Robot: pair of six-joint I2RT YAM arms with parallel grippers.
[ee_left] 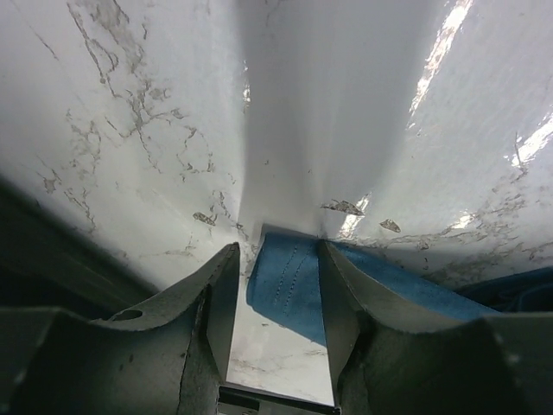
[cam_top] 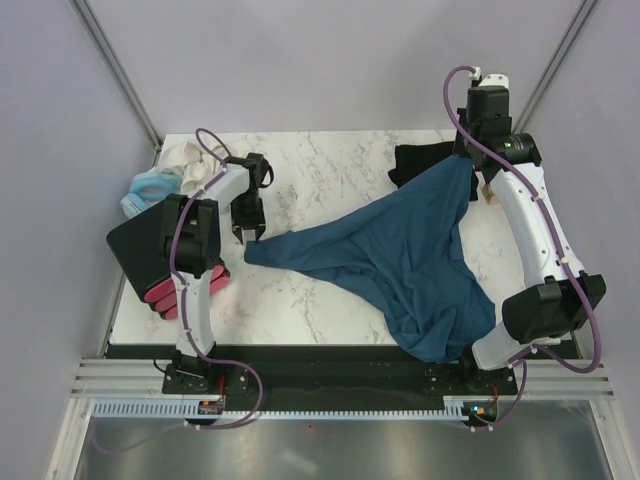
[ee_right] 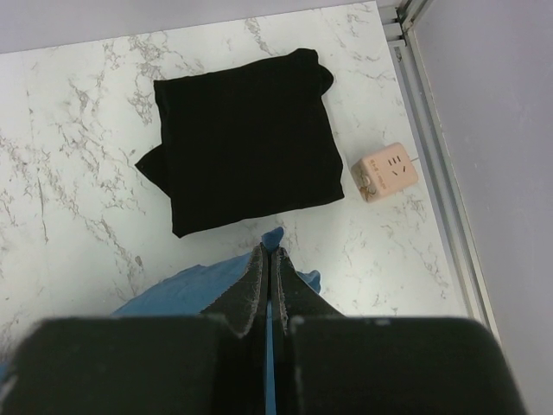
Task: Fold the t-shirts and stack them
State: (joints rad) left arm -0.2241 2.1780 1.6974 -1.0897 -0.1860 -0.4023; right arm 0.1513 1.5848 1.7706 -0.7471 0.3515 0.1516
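Across the white marble table [cam_top: 320,170] the dark teal-blue cotton t-shirt [cam_top: 400,255] stretches from left to far right. The right gripper [ee_right: 268,259] pinches its far corner, fingers closed on the cloth. The left gripper [ee_left: 276,255] stands with jaws apart astride the stitched hem. Beyond lies the folded black t-shirt [ee_right: 246,151], beside a peach cube socket [ee_right: 384,173].

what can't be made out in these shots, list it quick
- Top view: the black t-shirt is mostly hidden behind the held-up teal t-shirt and the right arm.
- Left wrist view: whether the left gripper actually pinches the teal hem is unclear; its fingers sit apart.
- Top view: the pink items by the dark board are part-covered by the left arm and unidentifiable.
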